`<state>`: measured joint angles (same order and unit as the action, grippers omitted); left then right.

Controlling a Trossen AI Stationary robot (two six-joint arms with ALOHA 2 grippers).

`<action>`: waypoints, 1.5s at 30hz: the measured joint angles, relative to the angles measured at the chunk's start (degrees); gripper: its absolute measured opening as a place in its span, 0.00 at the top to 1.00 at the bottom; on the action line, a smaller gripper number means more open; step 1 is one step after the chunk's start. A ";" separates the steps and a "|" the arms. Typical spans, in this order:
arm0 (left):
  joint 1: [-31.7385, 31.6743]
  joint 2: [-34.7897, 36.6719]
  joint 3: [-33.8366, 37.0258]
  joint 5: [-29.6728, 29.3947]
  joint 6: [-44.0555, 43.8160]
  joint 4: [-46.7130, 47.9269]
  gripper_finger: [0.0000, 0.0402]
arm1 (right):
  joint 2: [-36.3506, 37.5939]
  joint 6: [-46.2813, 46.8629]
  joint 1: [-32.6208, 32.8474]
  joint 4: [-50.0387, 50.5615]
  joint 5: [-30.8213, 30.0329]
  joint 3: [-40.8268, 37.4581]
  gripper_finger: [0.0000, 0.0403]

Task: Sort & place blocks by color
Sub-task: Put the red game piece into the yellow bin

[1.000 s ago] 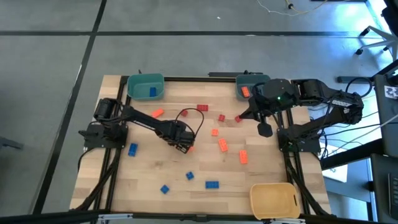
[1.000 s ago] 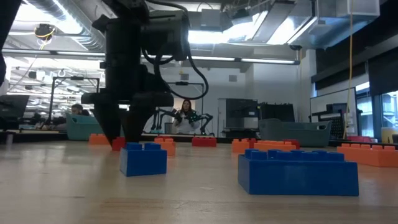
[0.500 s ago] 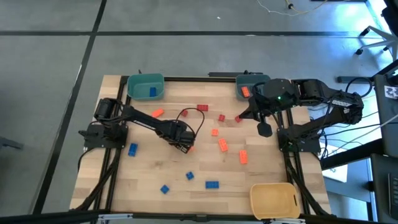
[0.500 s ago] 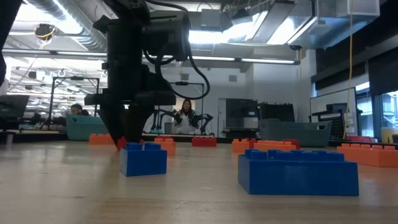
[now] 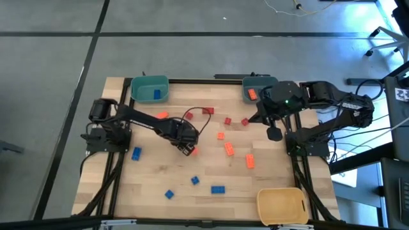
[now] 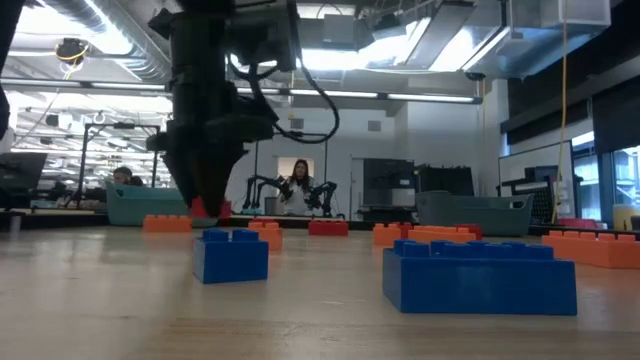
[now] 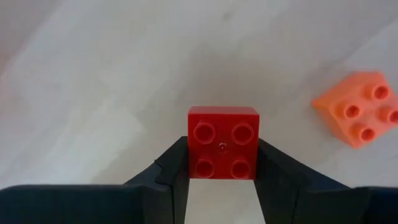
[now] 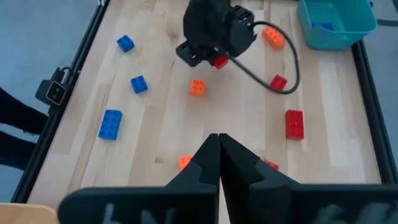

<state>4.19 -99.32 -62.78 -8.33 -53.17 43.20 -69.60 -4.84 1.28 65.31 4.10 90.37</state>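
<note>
My left gripper (image 5: 190, 148) hangs over the middle of the table, shut on a small square red block (image 7: 222, 143), which also shows in the low view (image 6: 210, 210). Loose blocks lie flat on the tabletop: orange ones (image 5: 229, 149), red ones (image 5: 208, 110) and blue ones (image 5: 218, 190). My right gripper (image 5: 273, 134) is raised at the table's right side, shut and holding nothing. My left gripper pinches the red block by two opposite side walls (image 7: 194, 165) between its two fingers. The fingers come from above, pointing steeply down. The block sits level with its studs up, lifted clear of the table.
A teal bin (image 5: 150, 89) with a blue block stands at the far left. A grey-blue bin (image 5: 255, 89) with an orange block stands at the far right, and a yellow bin (image 5: 281, 204) at the near right. An orange block (image 7: 357, 115) lies close to the held one.
My left gripper has risen from the tabletop with the red block between its fingers. The block, which stood on the wood a second ago, now hangs clear of it.
</note>
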 joint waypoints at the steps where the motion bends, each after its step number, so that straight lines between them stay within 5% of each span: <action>1: -0.14 0.77 0.00 0.08 1.01 0.20 0.67 | 0.32 0.02 0.00 -0.04 0.00 0.00 0.99; 6: -0.55 3.03 -3.09 1.25 5.52 1.53 0.67 | 3.34 1.95 0.00 -0.06 0.04 0.00 0.99; 26: -0.65 1.50 -35.26 -3.54 30.91 7.57 0.67 | 10.68 10.43 0.38 2.06 1.41 0.02 0.99; 45: 5.42 -17.54 -56.88 3.55 43.23 5.47 0.67 | 13.25 19.78 6.54 8.74 1.57 0.04 0.99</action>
<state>9.62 -116.87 -119.67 -4.78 -9.93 48.67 -56.36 14.94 7.81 74.05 5.67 90.41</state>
